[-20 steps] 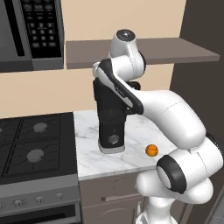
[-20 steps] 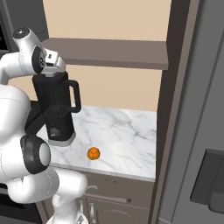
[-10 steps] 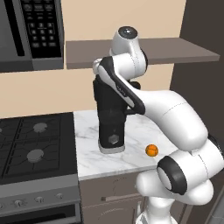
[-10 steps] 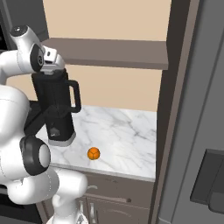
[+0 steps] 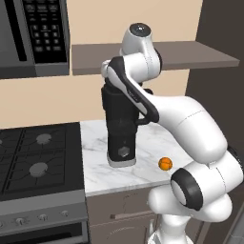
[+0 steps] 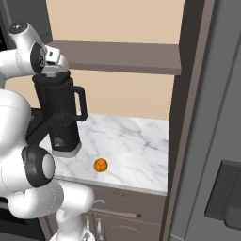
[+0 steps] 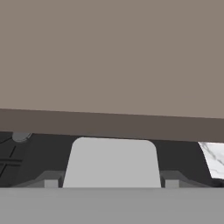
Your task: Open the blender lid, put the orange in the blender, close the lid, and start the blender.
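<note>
My fingers (image 6: 52,70) sit at the top of the tall black blender (image 5: 120,125), over its flat black lid (image 6: 52,76); I cannot tell whether they are spread or pinching. The blender stands on a white marble surface (image 6: 136,146) under a brown wall shelf (image 5: 200,56). The small bright orange (image 5: 165,163) lies apart, near the front edge. A black stove (image 5: 33,159) adjoins.

This is a kitchen in a home. There is a black stove (image 5: 35,162) with round burners, off to the side of the hand and lower down. A microwave (image 5: 31,35) hangs over it. A white stone counter (image 6: 127,150) sits on brown cupboards (image 6: 122,221). A brown shelf (image 6: 117,56) runs along the wall by the hand. A blender (image 5: 119,126) stands on the counter.
</note>
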